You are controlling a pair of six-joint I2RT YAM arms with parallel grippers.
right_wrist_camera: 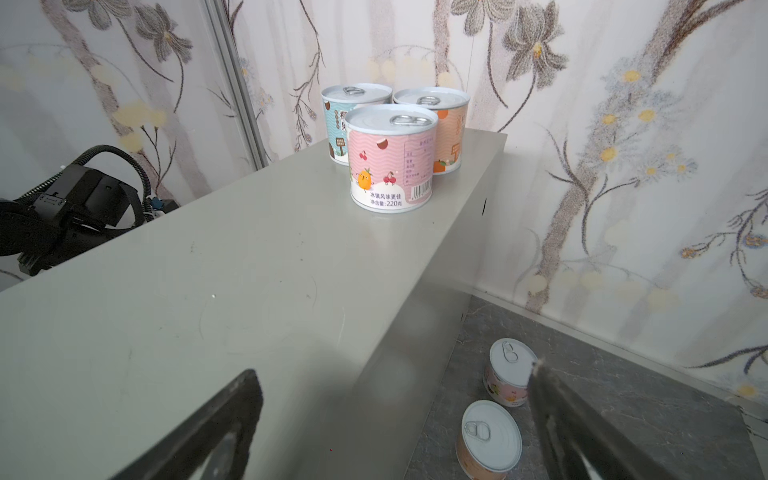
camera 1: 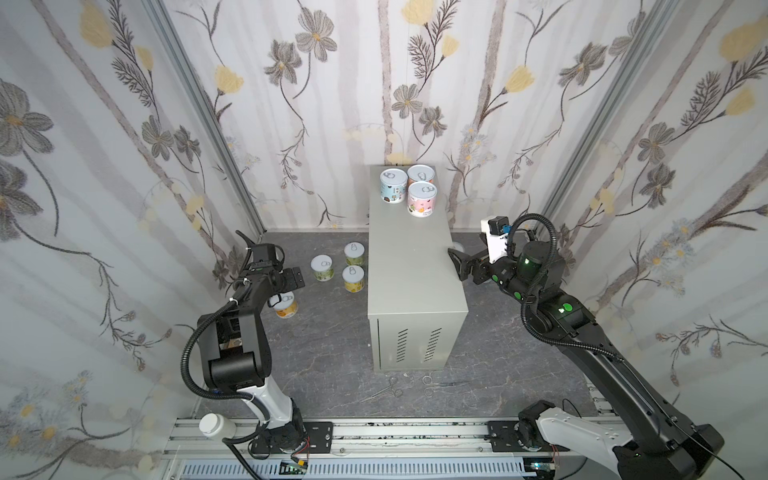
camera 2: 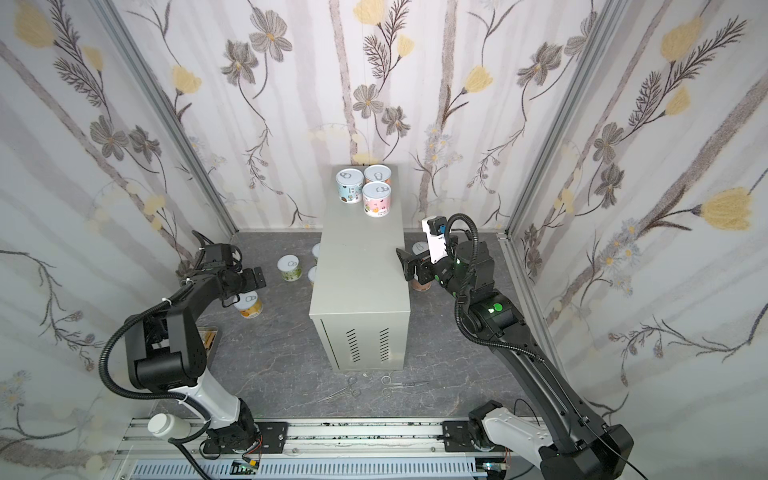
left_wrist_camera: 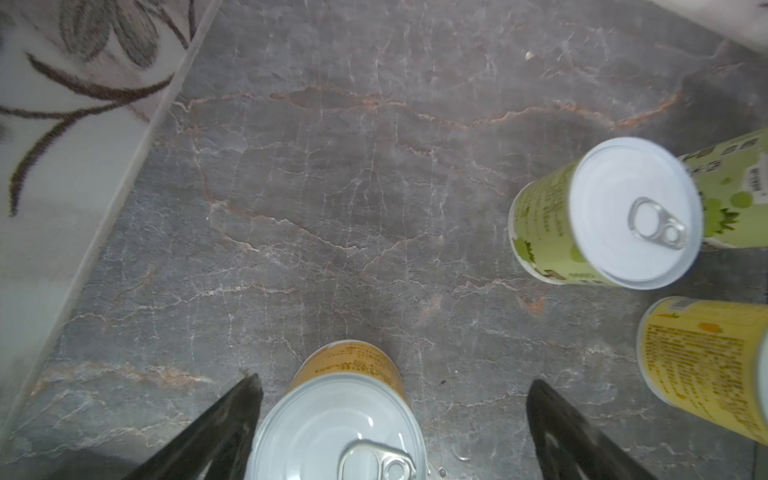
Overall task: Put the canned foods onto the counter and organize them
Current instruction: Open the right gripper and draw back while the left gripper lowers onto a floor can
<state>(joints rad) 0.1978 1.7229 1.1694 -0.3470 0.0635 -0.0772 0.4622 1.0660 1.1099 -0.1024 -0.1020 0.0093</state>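
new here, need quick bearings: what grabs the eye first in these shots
The tall grey counter mid-floor, with three cans clustered at its far end. On the dark floor to its left stand four more cans, the open left gripper hanging over the orange-yellow can. The open right gripper hovers at the counter's right edge.

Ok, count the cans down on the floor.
6 visible. Left of the counter: green can, second green can, yellow can, and an orange-yellow can below the left fingers. Right of it: pink can, orange can. More may be hidden.
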